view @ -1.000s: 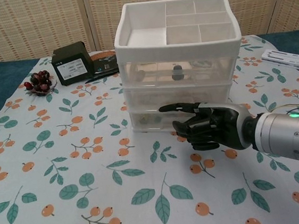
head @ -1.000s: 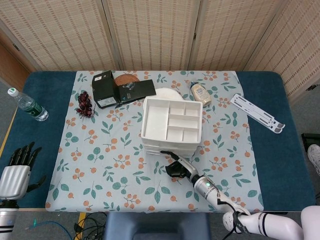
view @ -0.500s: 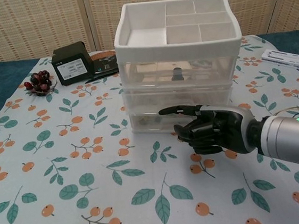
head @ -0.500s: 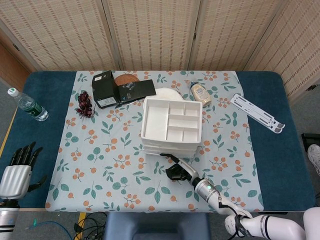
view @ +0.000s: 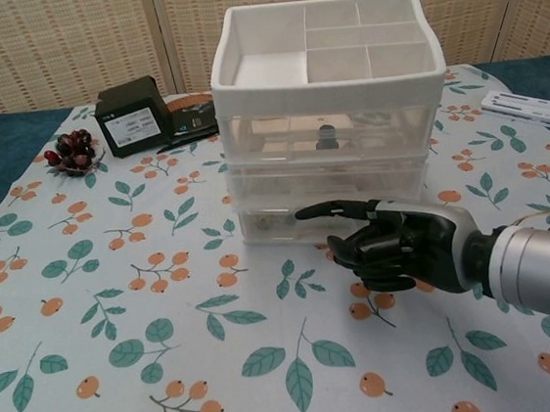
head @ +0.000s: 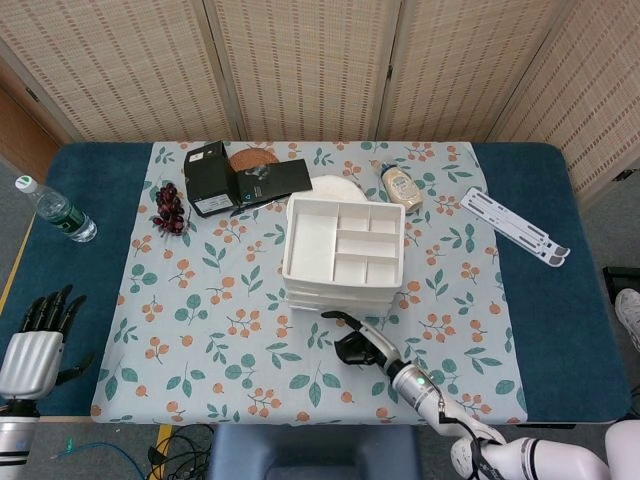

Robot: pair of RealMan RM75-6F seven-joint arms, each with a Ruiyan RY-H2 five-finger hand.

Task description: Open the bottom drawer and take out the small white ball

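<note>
The white drawer unit point(head: 343, 250) point(view: 329, 112) stands mid-table with all its drawers pushed in. Its bottom drawer point(view: 287, 222) is closed and cloudy, so I cannot make out the small white ball. My right hand point(head: 358, 346) point(view: 397, 247), black, hovers just in front of the bottom drawer, low over the cloth. Most of its fingers are curled in, and one finger point(view: 329, 208) stretches left along the drawer's front. It holds nothing. My left hand point(head: 35, 340) hangs off the table's front left corner with its fingers spread and empty.
A black box point(head: 210, 178) point(view: 131, 116), grapes point(head: 168, 207) point(view: 72, 149) and a coaster point(head: 250, 160) lie at the back left. A sauce bottle point(head: 403, 186) and white plate point(head: 335, 187) sit behind the unit. A white stand point(head: 515, 227) is at the right, a water bottle point(head: 55, 210) far left.
My right hand has drawn back a little from the drawer unit, toward the table's front edge. The drawers stay closed and the left hand has not moved.
</note>
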